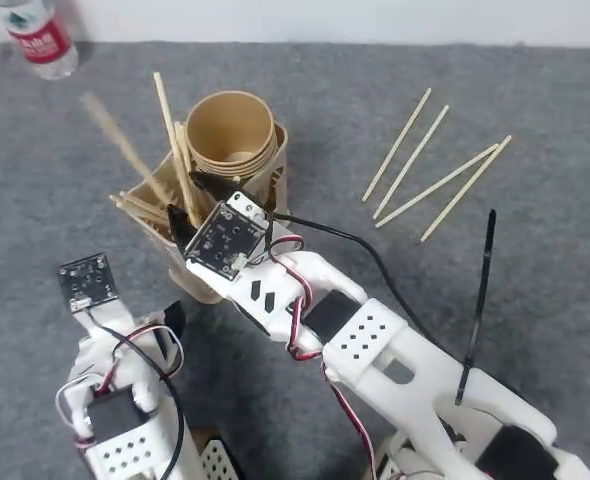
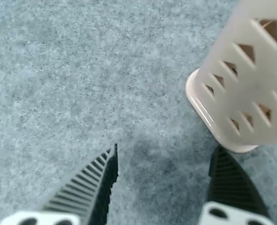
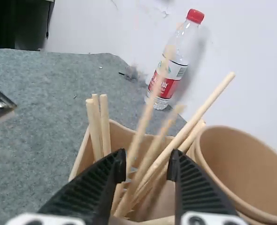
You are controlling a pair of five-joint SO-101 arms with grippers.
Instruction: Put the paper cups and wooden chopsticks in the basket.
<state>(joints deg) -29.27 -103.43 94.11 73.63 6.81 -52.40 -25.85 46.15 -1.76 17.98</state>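
Observation:
A beige basket (image 1: 207, 283) stands on the grey carpet, with stacked paper cups (image 1: 230, 130) and several wooden chopsticks (image 1: 170, 130) inside it. One chopstick (image 1: 115, 135) at the basket's left side is blurred. My right gripper (image 1: 197, 205) hangs open just over the basket; between its fingers (image 3: 103, 180) I see the basket's chopsticks (image 3: 176, 140), and to the right of the fingers the cup rim (image 3: 242, 164). Several more chopsticks (image 1: 435, 175) lie loose on the carpet to the right. My left gripper (image 2: 162, 173) is open and empty, low over bare carpet beside the basket's foot (image 2: 242, 93).
A plastic bottle (image 1: 37, 35) with a red label stands at the far left edge, also visible as the bottle (image 3: 173, 65) against the white wall. A thin black strip (image 1: 478, 300) stands near the right arm's base. Open carpet lies between the basket and the loose chopsticks.

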